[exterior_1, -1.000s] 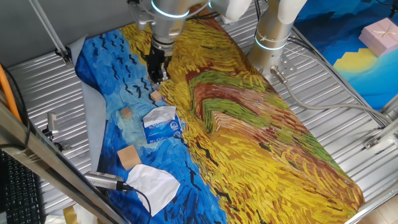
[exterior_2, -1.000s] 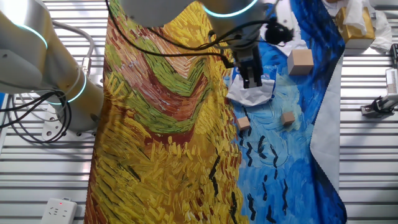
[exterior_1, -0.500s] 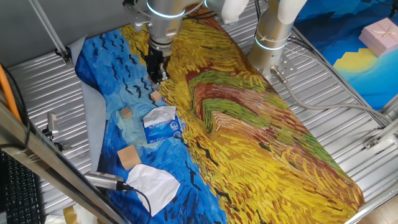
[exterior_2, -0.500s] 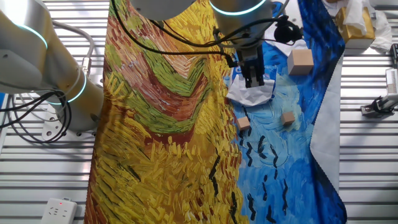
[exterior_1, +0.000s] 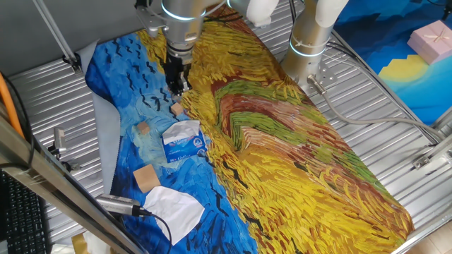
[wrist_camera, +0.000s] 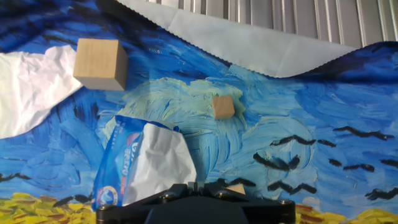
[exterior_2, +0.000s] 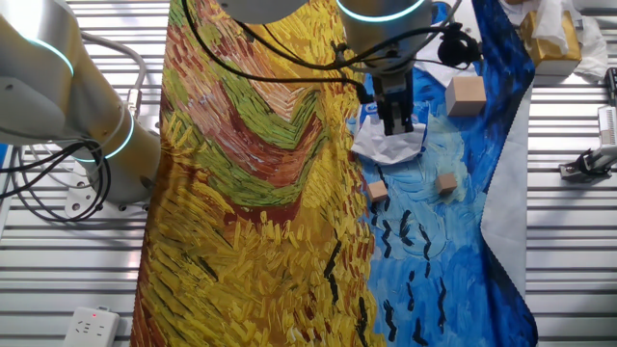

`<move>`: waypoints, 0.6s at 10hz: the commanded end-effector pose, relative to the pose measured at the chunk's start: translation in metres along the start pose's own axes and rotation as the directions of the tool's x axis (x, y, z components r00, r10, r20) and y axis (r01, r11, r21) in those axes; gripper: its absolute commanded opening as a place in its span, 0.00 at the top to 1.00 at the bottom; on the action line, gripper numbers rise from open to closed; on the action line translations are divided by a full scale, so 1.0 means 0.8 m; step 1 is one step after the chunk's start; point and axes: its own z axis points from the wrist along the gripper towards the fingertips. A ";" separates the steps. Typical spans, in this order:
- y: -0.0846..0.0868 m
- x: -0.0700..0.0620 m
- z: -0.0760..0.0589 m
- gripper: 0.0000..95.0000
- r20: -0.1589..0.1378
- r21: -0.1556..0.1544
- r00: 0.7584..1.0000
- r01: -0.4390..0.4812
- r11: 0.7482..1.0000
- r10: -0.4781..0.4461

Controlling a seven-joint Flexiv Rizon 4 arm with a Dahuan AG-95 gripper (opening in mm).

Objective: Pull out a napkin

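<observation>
Napkin (wrist_camera: 163, 163) paper stuck up out of the blue-and-white tissue pack (wrist_camera: 119, 167), a crumpled white sheet still seated in the pack's opening. The pack lay on the blue part of the painted cloth (exterior_1: 296, 162) that covered the worktop, close to where the blue met the yellow. In the other fixed view the same white sheet (exterior_2: 390, 146) showed just under the gripper (exterior_2: 398, 123).

The gripper (exterior_1: 179, 87) hung above the cloth, apart from the pack in one fixed view, with its dark jaws pointing down; they looked narrow and held nothing, though the exact gap could not be told. In the hand view only the black base of the gripper showed at the bottom edge.

A small wooden cube (wrist_camera: 223, 107) sat near the pack, and a larger wooden block (wrist_camera: 100, 63) stood farther off. Another small block (exterior_1: 176, 110) lay just below the gripper in one fixed view. A loose white sheet (wrist_camera: 31, 87) rested flat on the cloth beside the larger block. A pink box (exterior_1: 432, 39) sat well apart, at the far corner.
</observation>
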 end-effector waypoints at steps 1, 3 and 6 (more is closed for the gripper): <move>0.000 0.000 -0.001 1.00 -0.002 -0.001 1.000 -0.005 1.000 0.005; 0.000 -0.001 -0.001 1.00 -0.008 0.000 1.000 -0.010 1.000 0.010; 0.000 -0.004 -0.001 1.00 -0.022 -0.006 0.999 -0.043 0.999 0.043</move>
